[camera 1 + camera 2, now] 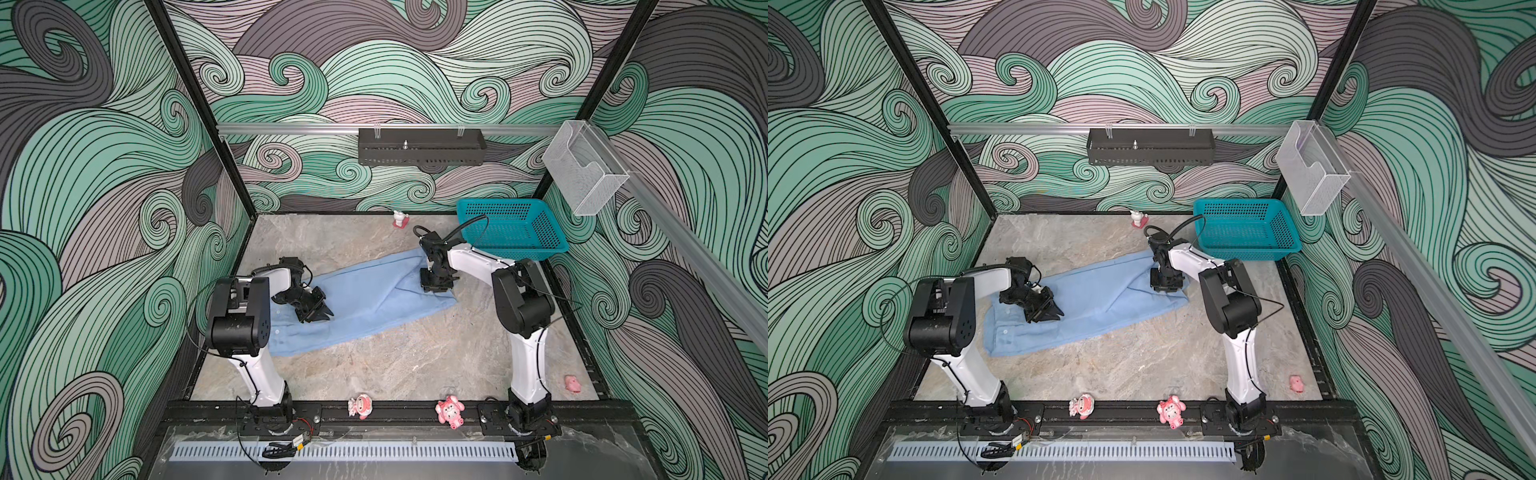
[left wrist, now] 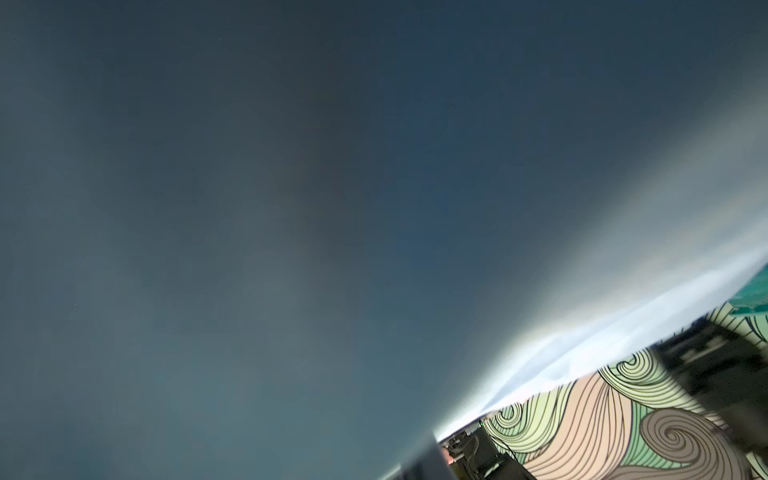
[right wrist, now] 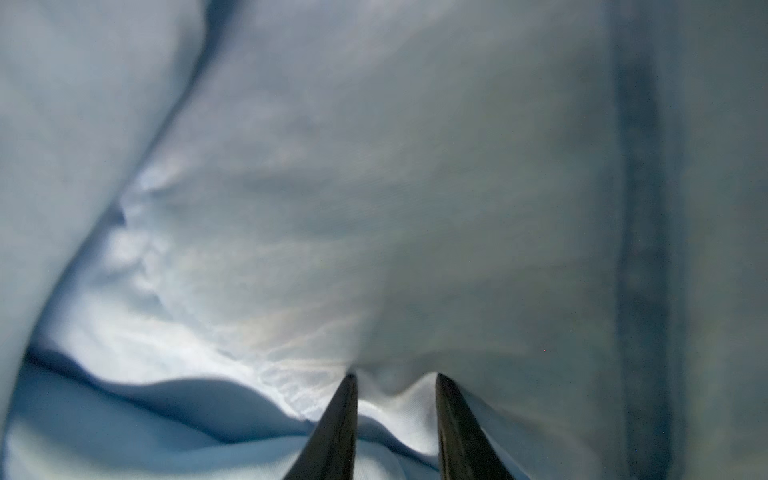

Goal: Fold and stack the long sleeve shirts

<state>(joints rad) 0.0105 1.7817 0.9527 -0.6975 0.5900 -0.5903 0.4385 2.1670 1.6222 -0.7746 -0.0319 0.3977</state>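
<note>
shirt: we see one light blue button-up shirt (image 1: 365, 305) (image 1: 1096, 307) flat on the marble-look table (image 1: 415, 361). It lies as a long band, diagonally between the two arms, with creases across its far end.
shirt ends: the near end sits just beside the left arm, with small buttons showing there. The far end lies under the right gripper, near the basket but apart from it.
left gripper (image 1: 325, 313) (image 1: 1056, 313): low over the near half of the shirt, angled toward its middle. The tips look close together in both top views; we cannot tell whether cloth is caught.
left wrist view: the blurred blue shirt (image 2: 291, 208) fills nearly all of it, with no fingers visible. A strip of swirl-pattern wall (image 2: 602, 436) shows in one corner.
right gripper (image 1: 434, 291) (image 1: 1165, 289) (image 3: 397, 384): points straight down onto the far end of the shirt.
right jaws: narrow gap, with both fingertips (image 3: 347, 399) pressed into the shirt (image 3: 374, 187) and cloth lying loose between them. We read that as partly open on the shirt, not clamped.
basket: teal perforated basket (image 1: 523, 237) (image 1: 1250, 232) in the far right corner, behind the right arm.
clutter: a pink pig toy (image 1: 450, 410) and a pink-white figurine (image 1: 360, 406) sit on the front rail. A small pink toy (image 1: 572, 383) is at the right edge and a small white figurine (image 1: 400, 218) by the back wall. All are well apart from the shirt.
wall rail: a black tray (image 1: 422, 146) and a clear holder (image 1: 584, 170) hang on it.
</note>
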